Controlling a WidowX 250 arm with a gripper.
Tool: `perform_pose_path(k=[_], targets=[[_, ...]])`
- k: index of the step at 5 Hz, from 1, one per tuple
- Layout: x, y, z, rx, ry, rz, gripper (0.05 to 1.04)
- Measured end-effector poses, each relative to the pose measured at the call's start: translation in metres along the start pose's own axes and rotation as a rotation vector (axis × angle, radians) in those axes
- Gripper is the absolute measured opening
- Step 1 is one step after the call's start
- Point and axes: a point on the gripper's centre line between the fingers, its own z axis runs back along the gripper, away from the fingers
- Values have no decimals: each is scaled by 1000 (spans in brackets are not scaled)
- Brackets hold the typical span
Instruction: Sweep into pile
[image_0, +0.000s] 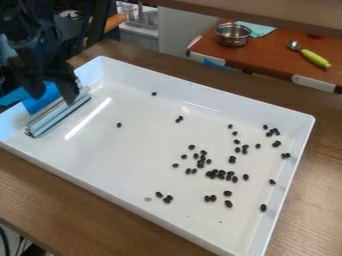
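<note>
Gripper at tray's left end, fingers parted at silver metal bar, not yet holding it. Black beans scattered in white tray, mostly right half.

"Far side: red-brown tabletop. Small steel pot on it, upright, open at the top. Pale teal cloth just beside."

"Anything else up there?"

"Spoon, metal bowl, yellow-green handle. Bowl end nearer the pot. White fittings along the tabletop's edge."

"And closer in?"

"Brown wood-grain table. Dark cable at lower left, below the table's edge. What it joins, I can't tell."
</note>
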Motion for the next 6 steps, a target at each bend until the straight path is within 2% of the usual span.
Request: perform_pose_path(k=[1, 2, 4, 6], targets=[[-2, -1, -7, 23, 0, -4, 1001], [-3, 0, -13, 49, 11, -9, 955], [-7, -3, -16, 61, 24, -31, 370], [-16, -29, -15, 8, 55, -52, 333]])
